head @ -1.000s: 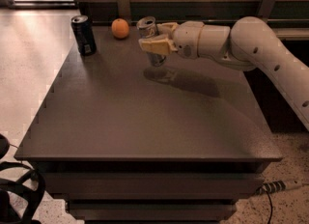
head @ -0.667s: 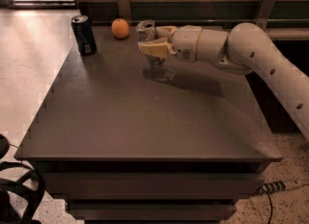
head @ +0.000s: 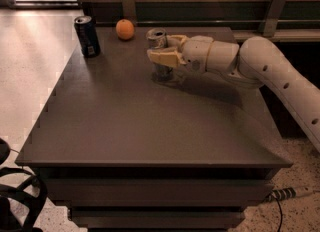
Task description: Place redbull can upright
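The redbull can (head: 157, 40) is a slim silver can standing about upright at the back middle of the dark table (head: 150, 126). Its shiny top shows above the fingers, and its lower end (head: 164, 76) is at the table surface. My gripper (head: 166, 49) reaches in from the right and is shut around the can's middle. One tan finger (head: 161, 56) is in front of the can and the other is behind it. The fingers hide the can's mid section.
A wider dark blue soda can (head: 87, 36) stands at the table's back left corner. An orange (head: 125, 29) lies near the back edge between the two cans. A wall rail runs behind the table. Floor lies to the left, with a cable at the lower right.
My gripper and the can have come down a little toward the table, and the can now stands straighter. The soda can and the orange have not moved.
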You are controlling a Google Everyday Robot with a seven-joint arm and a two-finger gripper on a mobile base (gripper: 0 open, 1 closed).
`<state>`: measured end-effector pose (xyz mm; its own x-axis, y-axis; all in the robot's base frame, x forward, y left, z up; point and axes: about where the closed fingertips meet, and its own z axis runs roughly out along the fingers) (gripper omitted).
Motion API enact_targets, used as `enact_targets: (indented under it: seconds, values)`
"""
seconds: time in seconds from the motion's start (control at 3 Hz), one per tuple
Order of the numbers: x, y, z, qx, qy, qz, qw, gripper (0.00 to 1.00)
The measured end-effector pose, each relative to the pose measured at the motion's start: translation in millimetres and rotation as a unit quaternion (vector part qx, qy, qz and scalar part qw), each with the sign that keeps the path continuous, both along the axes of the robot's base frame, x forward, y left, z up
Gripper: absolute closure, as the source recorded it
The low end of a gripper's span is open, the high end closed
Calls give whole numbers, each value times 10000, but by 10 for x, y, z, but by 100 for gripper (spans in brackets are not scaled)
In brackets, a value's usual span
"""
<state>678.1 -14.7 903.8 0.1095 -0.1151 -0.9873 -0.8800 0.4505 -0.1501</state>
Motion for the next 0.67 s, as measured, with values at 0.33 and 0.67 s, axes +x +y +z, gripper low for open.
enact_targets:
  seconds: [0.33,0.67]
  values:
    - [-63,-153,-202,222,156,-242,9993,100]
    - [-63,-153,-181,223,158,-242,9993,100]
